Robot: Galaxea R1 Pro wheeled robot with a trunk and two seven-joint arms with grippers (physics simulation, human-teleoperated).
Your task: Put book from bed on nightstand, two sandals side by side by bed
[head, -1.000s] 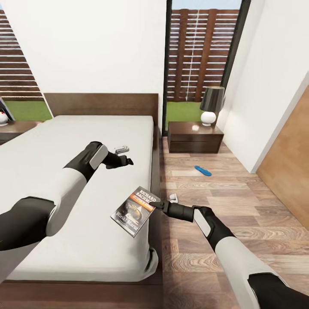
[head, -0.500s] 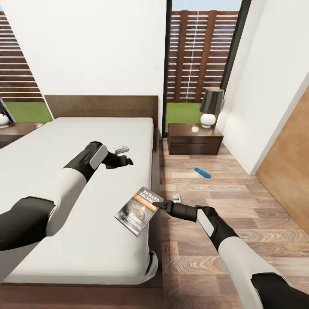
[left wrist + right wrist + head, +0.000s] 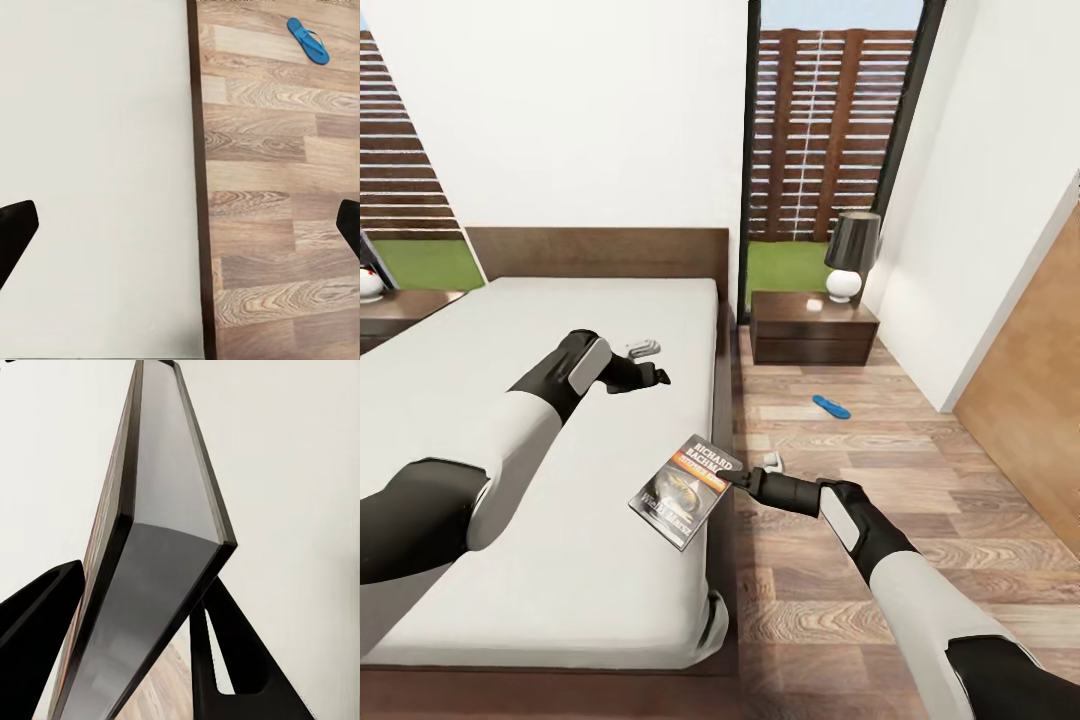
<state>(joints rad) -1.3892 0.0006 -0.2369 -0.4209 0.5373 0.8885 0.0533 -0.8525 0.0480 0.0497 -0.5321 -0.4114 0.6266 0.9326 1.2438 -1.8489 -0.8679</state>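
My right gripper (image 3: 734, 478) is shut on the book (image 3: 685, 490), holding it by one edge above the right side of the bed (image 3: 510, 480). The dark cover with its orange band faces up. In the right wrist view the book (image 3: 150, 585) stands edge-on between the black fingers (image 3: 37, 607). My left gripper (image 3: 658, 376) hovers open over the off-white mattress, with nothing in it. Its fingertips (image 3: 15, 232) are spread wide above the bed's edge. One blue sandal (image 3: 831, 406) lies on the wood floor near the right nightstand (image 3: 812, 330), and shows again as the sandal (image 3: 308, 40). The second sandal is out of view.
A black-shaded lamp (image 3: 852, 255) stands on the right nightstand beside the tall window. Another nightstand (image 3: 395, 308) sits left of the bed. A white wall and a wooden door panel (image 3: 1030, 400) bound the floor strip on the right.
The whole picture has shifted slightly, so the camera has moved. The right gripper still holds the book, now a little further right over the bed's edge. The left arm is as before.
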